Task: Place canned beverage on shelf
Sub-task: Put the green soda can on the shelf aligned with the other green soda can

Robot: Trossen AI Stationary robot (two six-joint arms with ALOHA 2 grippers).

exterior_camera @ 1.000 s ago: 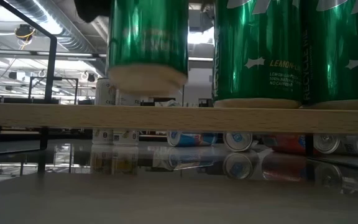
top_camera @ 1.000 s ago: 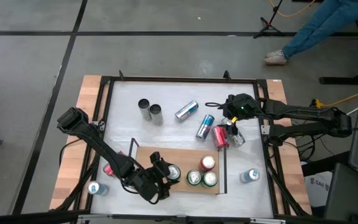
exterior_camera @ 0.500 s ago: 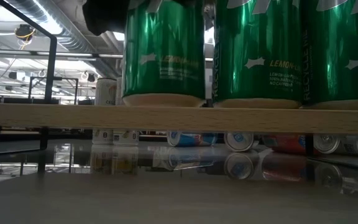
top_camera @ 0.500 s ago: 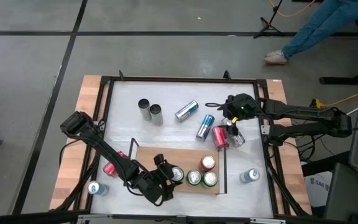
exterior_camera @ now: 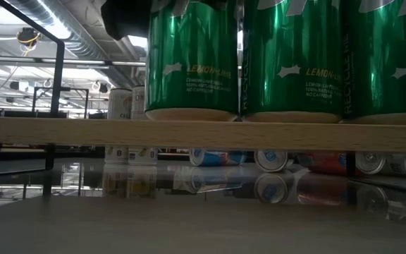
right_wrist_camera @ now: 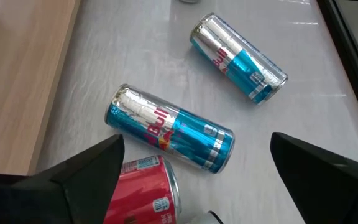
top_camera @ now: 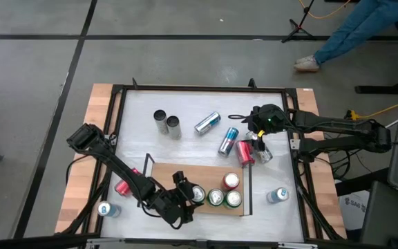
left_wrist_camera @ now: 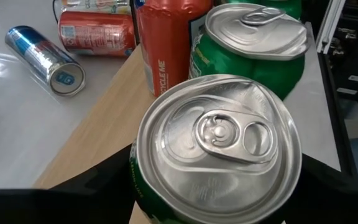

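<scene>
Wooden shelf (top_camera: pixel 163 174) (cans upright) on white tabletop (top_camera: pixel 185 111)

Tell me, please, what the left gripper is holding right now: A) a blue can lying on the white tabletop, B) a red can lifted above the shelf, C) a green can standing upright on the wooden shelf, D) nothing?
C: the left gripper flanks a green can whose base rests on the shelf.
</scene>
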